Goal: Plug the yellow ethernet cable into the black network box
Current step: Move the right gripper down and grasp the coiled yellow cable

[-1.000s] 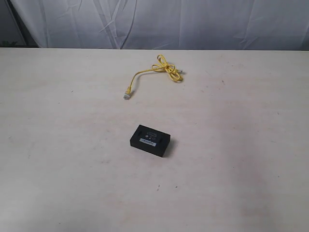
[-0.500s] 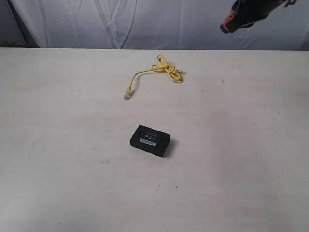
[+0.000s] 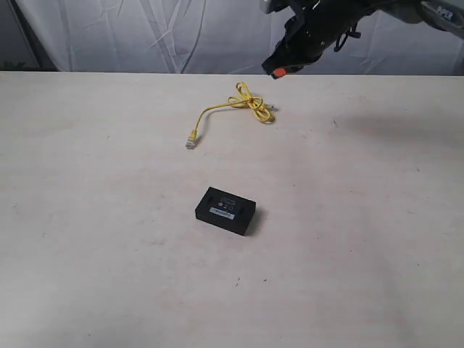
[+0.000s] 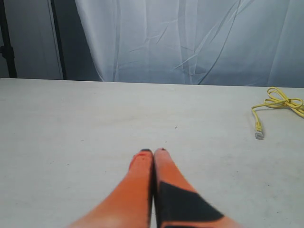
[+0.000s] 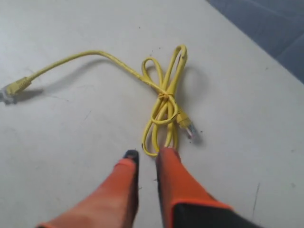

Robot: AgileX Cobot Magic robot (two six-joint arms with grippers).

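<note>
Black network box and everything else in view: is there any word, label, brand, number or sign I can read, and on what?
black network box: white label strip and small pale markings on its top, too small and blurred to read.
yellow ethernet cable: no text visible.
table: no text visible.

- The right arm (image 3: pixel 330 18) is absent from the exterior view a second ago. Half a second ago it only pokes in at the top right corner. Now it reaches along the top edge, well past that corner.
- The right gripper (image 3: pixel 277 70) sits further left and lower than half a second ago. Its orange tip now shows just up and right of the looped bundle of the yellow ethernet cable (image 3: pixel 250 101).
- A faint shadow (image 3: pixel 395 122) now lies on the far right part of the table (image 3: pixel 109 254), where none lay before.
</note>
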